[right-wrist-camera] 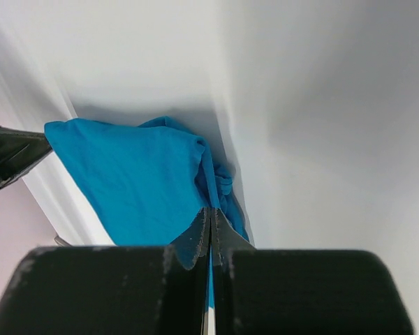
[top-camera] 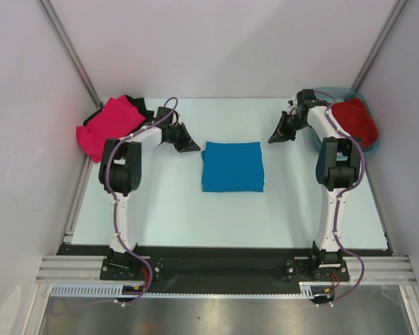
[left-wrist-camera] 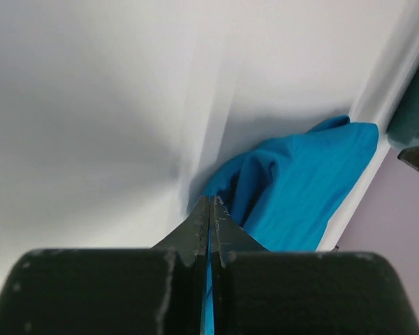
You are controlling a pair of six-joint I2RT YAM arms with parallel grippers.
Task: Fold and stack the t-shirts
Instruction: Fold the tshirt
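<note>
The blue t-shirt is seen folded into a near-square pad, laid flat at the middle of the table.

The left claw is held just beside the pad's far left corner. Whether it touches the cloth cannot be told. The right claw is held just a little apart from the pad, off its far right corner. Both claws are closed tight, the fingertips pressed together in each wrist view, and no cloth is seen pinched at the tips.

In the wrist views the blue cloth is shown beyond the closed tips, with rumpled folds along one edge of the pad that read as flat from the top view. At the frame edge of each wrist view the dark tip of the other claw is caught.

Only in the top view are the other shirts shown. A pink t-shirt is heaped at the table's far left corner, lying over a black t-shirt. A red t-shirt is bundled in the teal tub at the far right, behind the right arm.
</note>
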